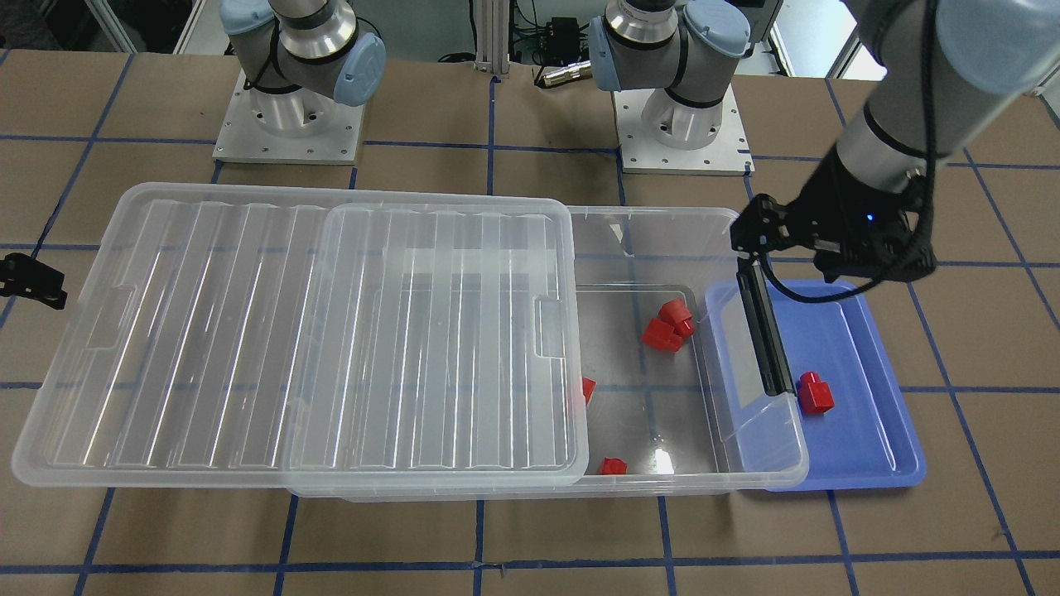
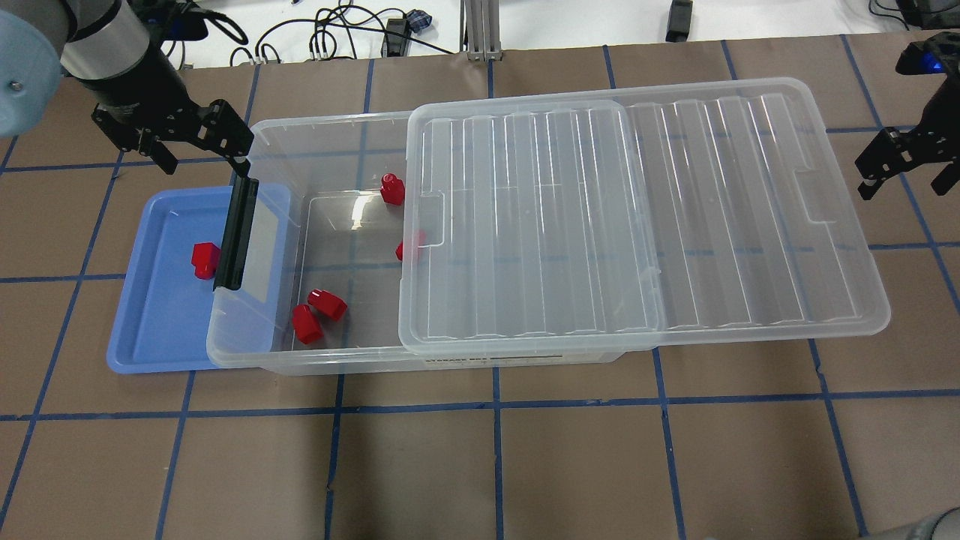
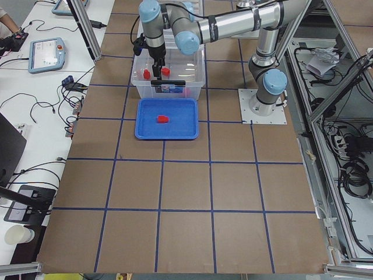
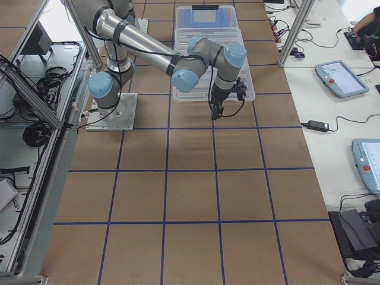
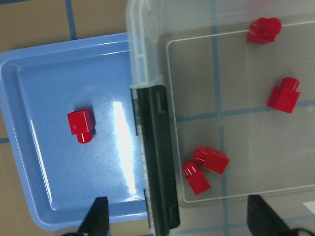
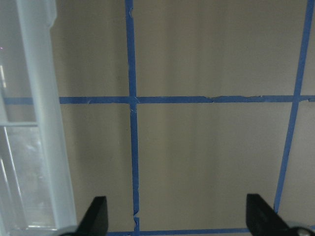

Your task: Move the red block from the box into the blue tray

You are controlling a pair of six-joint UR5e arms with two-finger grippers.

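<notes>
One red block [image 2: 204, 260] lies in the blue tray [image 2: 150, 330], also in the left wrist view [image 5: 80, 125] and front view [image 1: 816, 392]. Several more red blocks [image 2: 327, 303] lie in the clear box [image 2: 330, 150], whose lid [image 2: 637, 217] is slid aside to leave that end uncovered. My left gripper [image 2: 201, 161] is open and empty, above the far end of the box's black latch [image 2: 236, 236], where box and tray meet. My right gripper [image 2: 904, 176] is open and empty, over bare table beyond the lid's far end.
The tray [image 1: 861, 447] sits partly under the box's latch end. The lid [image 1: 290, 331] overhangs the box toward my right arm. The table is brown with a blue tape grid [image 6: 133, 147]. Both arm bases [image 1: 290, 124] stand behind the box.
</notes>
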